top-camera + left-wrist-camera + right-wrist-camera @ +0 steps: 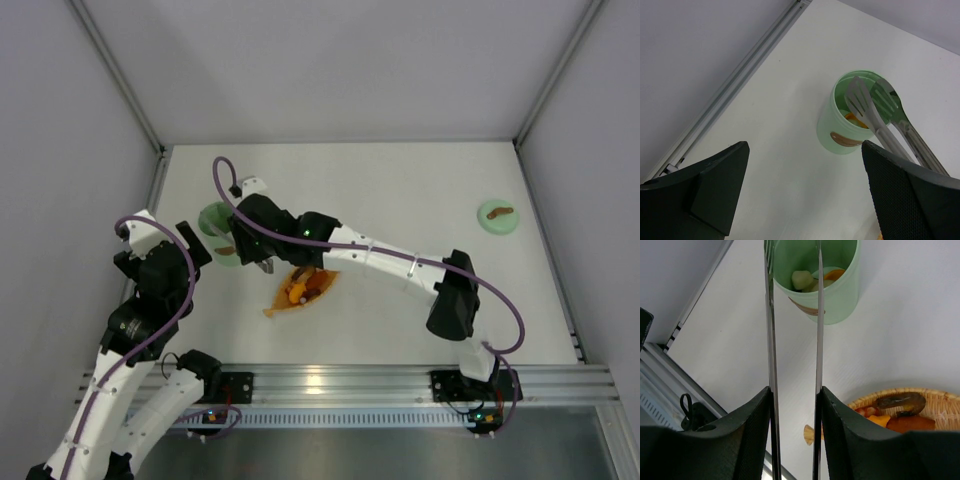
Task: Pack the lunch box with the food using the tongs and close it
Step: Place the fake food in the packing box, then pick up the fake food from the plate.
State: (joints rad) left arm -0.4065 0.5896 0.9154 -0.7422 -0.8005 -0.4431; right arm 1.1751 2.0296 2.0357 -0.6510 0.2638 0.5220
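My right arm reaches toward the tabletop's left edge, right fingers pinching the tongs; my left fingers stand wide apart.

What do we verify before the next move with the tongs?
1. Grip: right gripper clamped on the tongs: ok.
2. Tongs tips apart over the lunch box tub, nothing seen between them: ok.
3. Tub upright, food inside: ok.
4. Orange tray emptied: not ok, pieces lie on it.
5. Tub closed: not ok, lid lies at the table's far right.
6. Clearance: left gripper open, apart from the tub: ok.
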